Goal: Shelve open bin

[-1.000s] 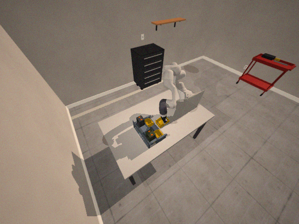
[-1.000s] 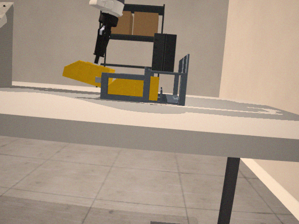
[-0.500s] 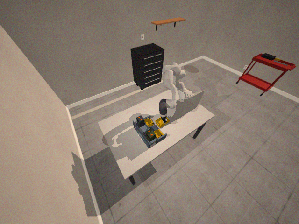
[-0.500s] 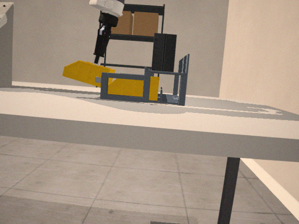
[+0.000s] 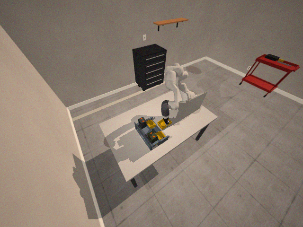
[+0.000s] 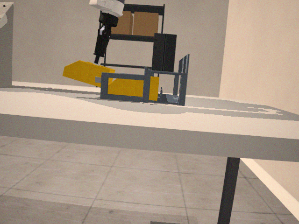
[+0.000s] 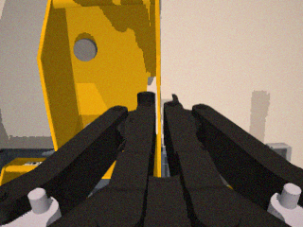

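The yellow open bin (image 6: 88,72) hangs above the table, tilted, with its end nearest the shelf lower and its far end higher. It also shows in the top view (image 5: 164,123) and in the wrist view (image 7: 101,70), where a round hole shows in it. My gripper (image 7: 157,90) is shut on the bin's thin side wall, reaching down from above (image 6: 96,60). The grey shelf rack (image 6: 145,84) stands on the table right beside the bin, and the bin's lower end reaches its front frame. Two yellow bins (image 5: 150,124) (image 5: 160,135) sit in the rack.
A grey upright panel (image 5: 191,106) stands on the table behind the arm. A black drawer cabinet (image 5: 149,65) and a red cart (image 5: 269,73) stand on the floor. Dark parts (image 5: 153,136) sit on the rack.
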{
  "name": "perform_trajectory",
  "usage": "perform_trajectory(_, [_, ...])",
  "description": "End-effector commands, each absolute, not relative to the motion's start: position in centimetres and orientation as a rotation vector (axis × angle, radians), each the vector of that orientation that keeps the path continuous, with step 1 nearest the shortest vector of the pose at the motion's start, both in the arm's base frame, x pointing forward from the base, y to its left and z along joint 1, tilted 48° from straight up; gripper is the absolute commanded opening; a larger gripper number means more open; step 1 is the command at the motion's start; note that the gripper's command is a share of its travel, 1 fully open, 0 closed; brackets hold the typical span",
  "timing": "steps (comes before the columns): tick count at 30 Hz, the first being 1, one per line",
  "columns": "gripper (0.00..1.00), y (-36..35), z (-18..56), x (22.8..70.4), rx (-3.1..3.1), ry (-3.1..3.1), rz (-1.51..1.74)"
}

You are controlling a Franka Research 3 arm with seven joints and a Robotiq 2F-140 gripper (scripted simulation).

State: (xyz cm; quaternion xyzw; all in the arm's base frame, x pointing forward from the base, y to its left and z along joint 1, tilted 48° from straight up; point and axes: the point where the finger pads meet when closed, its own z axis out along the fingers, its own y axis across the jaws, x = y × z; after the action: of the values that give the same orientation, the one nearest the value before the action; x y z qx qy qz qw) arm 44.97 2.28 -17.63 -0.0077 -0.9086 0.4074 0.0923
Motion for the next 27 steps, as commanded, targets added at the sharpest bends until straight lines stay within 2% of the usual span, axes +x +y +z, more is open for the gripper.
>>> perform_trajectory(1, [0.00,2.4,-17.6,45.0,-0.014,-2.695,1.208])
perform_trajectory(27, [0.00,2.5,-17.7,46.1,-0.015,-2.695,1.207])
